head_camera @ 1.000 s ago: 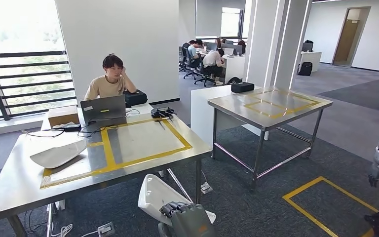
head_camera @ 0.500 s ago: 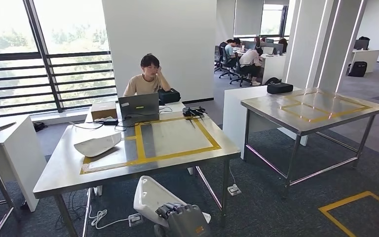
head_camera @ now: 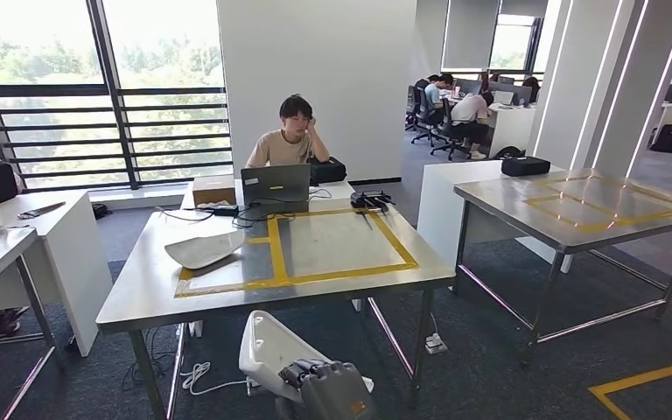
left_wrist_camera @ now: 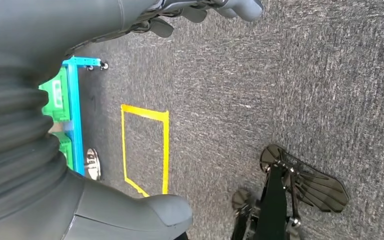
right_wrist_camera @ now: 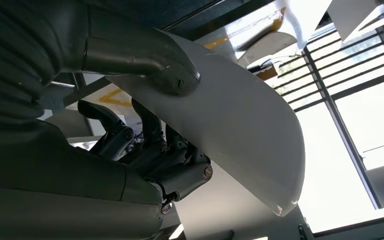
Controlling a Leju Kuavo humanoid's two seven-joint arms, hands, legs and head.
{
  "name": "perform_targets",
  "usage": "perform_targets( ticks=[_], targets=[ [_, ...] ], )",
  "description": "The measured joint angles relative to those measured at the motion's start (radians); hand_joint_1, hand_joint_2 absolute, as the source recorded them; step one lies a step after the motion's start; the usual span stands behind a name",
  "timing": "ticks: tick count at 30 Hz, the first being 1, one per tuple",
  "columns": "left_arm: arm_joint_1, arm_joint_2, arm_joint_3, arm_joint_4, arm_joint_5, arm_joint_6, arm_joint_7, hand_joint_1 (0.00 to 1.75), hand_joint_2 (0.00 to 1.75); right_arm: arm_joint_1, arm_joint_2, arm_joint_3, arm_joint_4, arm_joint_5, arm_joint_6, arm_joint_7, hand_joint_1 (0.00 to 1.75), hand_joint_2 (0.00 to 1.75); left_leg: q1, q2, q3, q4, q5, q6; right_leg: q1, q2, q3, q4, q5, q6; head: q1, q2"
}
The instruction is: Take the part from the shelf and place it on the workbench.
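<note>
My right hand [head_camera: 328, 389] holds a white curved shell part [head_camera: 267, 350] low in the head view, in front of the steel workbench [head_camera: 332, 245] and below its top. In the right wrist view the thumb lies over the part [right_wrist_camera: 240, 125] and the dark fingers [right_wrist_camera: 150, 145] curl under it. The workbench carries a yellow taped rectangle, and a second white shell part [head_camera: 203, 249] lies on its left side. My left hand [left_wrist_camera: 105, 20] hangs over the grey carpet with nothing in it, its fingers loosely apart.
A person [head_camera: 293, 140] sits behind a laptop [head_camera: 276, 184] at the bench's far side. A second steel table [head_camera: 577, 206] stands to the right, a white desk [head_camera: 44, 236] to the left. Cables [head_camera: 197, 376] lie under the bench. A blue-green cart [left_wrist_camera: 67, 100] stands behind me.
The camera has turned left, so the workbench now sits nearer the middle of the picture and the white desk has come into view. The part stays in my right hand.
</note>
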Motion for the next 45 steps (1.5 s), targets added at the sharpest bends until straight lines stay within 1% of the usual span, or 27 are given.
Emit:
perform_targets(
  ticks=[1, 2, 3, 5, 8, 11, 20, 22, 24, 25, 26, 28, 29, 30, 31, 32, 33, 34, 35, 36, 38, 40, 41, 42, 43, 44, 45],
  targets=[
    [0.0, -0.001, 0.0, 0.0, 0.0, 0.0, -0.001, 0.0, 1.75, -0.001, 0.0, 0.0, 0.0, 0.001, -0.001, 0.001, 1.75, 1.75, -0.001, -0.003, -0.002, 0.0, 0.002, -0.005, 0.002, 0.003, 0.02, -0.045, 0.012, -0.004, 0.0, 0.0],
    [0.0, -0.001, 0.0, 0.0, -0.001, 0.0, -0.001, 0.0, 1.75, 0.0, 0.0, 0.0, 0.0, 0.002, -0.003, 0.003, 1.75, 1.75, -0.003, -0.004, -0.004, 0.001, 0.0, -0.007, 0.002, 0.004, 0.029, -0.067, 0.015, -0.004, 0.0, 0.0],
    [0.0, 0.0, 0.0, 0.0, -0.001, 0.0, -0.001, 0.0, 1.75, 0.001, 0.0, 0.0, 0.0, 0.002, -0.004, 0.004, 1.75, 1.75, -0.004, -0.005, -0.005, 0.002, 0.0, -0.007, 0.003, 0.004, 0.028, -0.071, 0.016, -0.003, -0.001, 0.0],
    [0.0, 0.001, 0.0, 0.0, -0.002, -0.001, -0.001, 0.0, 1.75, 0.002, 0.0, 0.0, 0.0, 0.003, -0.005, 0.005, 1.75, 1.75, -0.004, -0.003, -0.005, -0.001, 0.001, -0.007, 0.003, 0.004, 0.027, -0.072, 0.019, -0.003, -0.002, 0.0],
    [0.0, -0.001, 0.0, 0.0, -0.002, -0.002, -0.001, 0.0, 1.75, 0.002, 0.0, 0.0, 0.0, 0.003, -0.006, 0.004, 1.75, 1.75, -0.003, -0.003, -0.001, -0.01, 0.01, -0.019, 0.005, 0.004, 0.025, -0.072, 0.021, -0.011, -0.003, 0.0],
    [0.0, 0.0, 0.0, 0.0, -0.002, -0.002, -0.001, 0.0, 1.75, 0.002, 0.0, 0.0, 0.0, 0.003, -0.006, 0.004, 1.75, 1.75, -0.002, -0.003, 0.0, -0.015, 0.014, -0.025, 0.006, 0.004, 0.023, -0.071, 0.022, -0.014, -0.004, 0.0],
    [-0.001, 0.0, 0.0, 0.0, -0.002, -0.003, -0.001, 0.0, 1.75, 0.0, 0.0, 0.0, 0.003, 0.002, -0.002, 0.0, 1.75, 1.75, -0.002, -0.003, -0.001, -0.015, 0.014, -0.027, 0.006, 0.004, 0.023, -0.071, 0.021, -0.016, -0.004, 0.0],
    [-0.002, 0.001, 0.0, -0.001, -0.003, -0.004, -0.001, 0.0, 1.75, -0.002, 0.0, 0.0, 0.004, 0.002, -0.001, -0.001, 1.75, 1.75, -0.004, -0.003, -0.003, -0.016, 0.01, -0.017, 0.003, 0.003, 0.026, -0.078, 0.023, -0.011, -0.004, 0.0],
    [-0.003, 0.001, 0.0, -0.001, -0.004, -0.006, -0.001, 0.0, 1.75, -0.004, 0.002, 0.0, 0.004, 0.002, 0.0, -0.002, 1.75, 1.75, 0.001, -0.002, 0.01, -0.039, 0.016, -0.003, 0.003, 0.002, 0.03, -0.083, 0.023, -0.002, -0.005, 0.0],
    [-0.004, 0.0, 0.0, -0.001, -0.004, -0.008, -0.001, 0.0, 1.75, -0.007, 0.003, 0.0, 0.004, 0.001, 0.0, -0.003, 1.75, 1.75, 0.005, -0.001, 0.02, -0.054, 0.023, 0.0, 0.004, 0.003, 0.025, -0.07, 0.013, 0.002, -0.005, 0.0],
    [-0.005, -0.001, 0.0, -0.001, -0.004, -0.008, -0.001, 0.0, 1.75, -0.011, 0.003, 0.0, 0.005, 0.001, 0.001, -0.004, 1.75, 1.75, 0.01, 0.0, 0.03, -0.067, 0.03, 0.002, 0.004, 0.003, 0.01, -0.036, -0.007, 0.006, -0.004, 0.0],
    [-0.006, -0.001, 0.0, -0.001, -0.004, -0.009, -0.001, 0.0, 1.75, -0.015, 0.002, 0.001, 0.006, 0.001, 0.002, -0.004, 1.75, 1.75, 0.014, 0.002, 0.034, -0.073, 0.033, 0.001, -0.005, 0.004, -0.052, 0.086, -0.068, 0.017, 0.0, 0.0],
    [-0.006, -0.001, 0.001, -0.001, -0.004, -0.009, -0.001, 0.0, 1.75, -0.014, 0.002, 0.001, 0.007, 0.001, 0.002, -0.004, 1.75, 1.75, 0.015, 0.001, 0.032, -0.071, 0.031, -0.002, -0.01, 0.004, -0.083, 0.144, -0.089, 0.022, 0.0, 0.0],
    [-0.006, -0.001, 0.001, -0.001, -0.004, -0.008, -0.001, 0.0, 1.75, -0.012, 0.001, 0.001, 0.008, 0.001, 0.003, -0.004, 1.75, 1.75, 0.018, 0.001, 0.031, -0.067, 0.029, -0.005, -0.015, 0.004, -0.101, 0.175, -0.093, 0.027, 0.001, 0.0],
    [-0.005, -0.002, 0.001, -0.001, -0.004, -0.008, -0.001, 0.0, 1.75, -0.011, 0.001, 0.001, 0.009, 0.001, 0.003, -0.004, 1.75, 1.75, 0.022, 0.0, 0.03, -0.062, 0.026, -0.011, -0.02, 0.003, -0.099, 0.167, -0.076, 0.033, 0.001, 0.0],
    [-0.005, -0.002, 0.001, 0.0, -0.004, -0.008, -0.001, 0.0, 1.75, -0.011, 0.001, 0.001, 0.01, 0.001, 0.003, -0.004, 1.75, 1.75, 0.027, -0.002, 0.029, -0.055, 0.021, -0.018, -0.026, 0.003, -0.075, 0.116, -0.043, 0.039, 0.001, 0.0],
    [-0.005, -0.003, 0.001, 0.0, -0.004, -0.008, -0.001, 0.0, 1.75, -0.012, 0.001, 0.001, 0.01, 0.001, 0.004, -0.004, 1.75, 1.75, 0.032, -0.003, 0.027, -0.044, 0.014, -0.028, -0.032, 0.003, -0.041, 0.047, -0.012, 0.047, 0.002, 0.0],
    [-0.006, -0.002, 0.001, -0.001, -0.004, -0.008, -0.001, 0.0, 1.75, -0.013, 0.001, 0.002, 0.01, 0.001, 0.004, -0.004, 1.75, 1.75, 0.034, -0.005, 0.024, -0.032, 0.006, -0.039, -0.034, 0.006, -0.012, -0.012, 0.009, 0.048, 0.002, 0.0],
    [-0.006, -0.001, 0.002, -0.001, -0.005, -0.008, -0.001, 0.0, 1.75, -0.014, 0.001, 0.002, 0.01, 0.001, 0.004, -0.004, 1.75, 1.75, 0.034, -0.007, 0.021, -0.023, -0.002, -0.05, -0.034, 0.008, 0.007, -0.05, 0.02, 0.043, 0.002, 0.0],
    [-0.006, 0.0, 0.002, -0.001, -0.005, -0.008, -0.001, 0.0, 1.75, -0.014, 0.001, 0.002, 0.01, 0.0, 0.004, -0.004, 1.75, 1.75, 0.033, -0.008, 0.018, -0.018, -0.007, -0.058, -0.033, 0.01, 0.012, -0.06, 0.018, 0.034, 0.002, 0.0],
    [-0.006, -0.001, 0.002, -0.001, -0.005, -0.008, -0.001, 0.0, 1.75, -0.014, 0.001, 0.003, 0.011, 0.0, 0.005, -0.003, 1.75, 1.75, 0.035, -0.01, 0.019, -0.021, -0.011, -0.071, -0.029, 0.011, 0.011, -0.051, 0.013, 0.007, -0.001, 0.0],
    [-0.007, -0.002, 0.002, -0.001, -0.005, -0.008, -0.001, 0.0, 1.75, -0.015, 0.002, 0.003, 0.01, 0.0, 0.006, -0.003, 1.75, 1.75, 0.037, -0.001, 0.015, -0.001, -0.022, -0.077, -0.028, 0.008, 0.018, -0.051, 0.01, -0.01, -0.005, 0.0],
    [-0.007, -0.003, 0.002, -0.001, -0.006, -0.008, -0.001, 0.0, 1.75, -0.016, 0.002, 0.003, 0.01, 0.0, 0.006, -0.003, 1.75, 1.75, 0.036, 0.006, -0.003, 0.036, -0.04, -0.077, -0.027, 0.007, 0.023, -0.052, 0.009, -0.017, -0.007, 0.0],
    [-0.008, -0.003, 0.002, -0.002, -0.007, -0.008, -0.001, 0.0, 1.75, -0.016, 0.002, 0.003, 0.01, -0.001, 0.007, -0.003, 1.75, 1.75, 0.032, 0.013, -0.03, 0.094, -0.065, -0.073, -0.025, 0.004, 0.026, -0.052, 0.006, -0.023, -0.008, 0.0],
    [-0.008, -0.003, 0.002, -0.002, -0.007, -0.008, -0.001, 0.0, 1.75, -0.015, 0.002, 0.003, 0.011, -0.001, 0.007, -0.004, 1.75, 1.75, 0.028, 0.016, -0.069, 0.165, -0.093, -0.07, -0.022, 0.003, 0.029, -0.052, 0.003, -0.028, -0.01, 0.0],
    [-0.007, -0.003, 0.002, -0.002, -0.008, -0.008, -0.001, 0.0, 1.75, -0.015, 0.001, 0.003, 0.012, -0.003, 0.008, -0.004, 1.75, 1.75, 0.024, 0.017, -0.108, 0.23, -0.113, -0.066, -0.018, 0.001, 0.031, -0.052, -0.001, -0.033, -0.011, 0.0],
    [-0.006, -0.003, 0.002, -0.002, -0.009, -0.008, 0.0, 0.0, 1.75, -0.014, 0.001, 0.003, 0.012, -0.004, 0.009, -0.004, 1.75, 1.75, 0.02, 0.017, -0.136, 0.27, -0.117, -0.061, -0.014, 0.0, 0.035, -0.052, -0.006, -0.036, -0.011, 0.0]
  ],
)
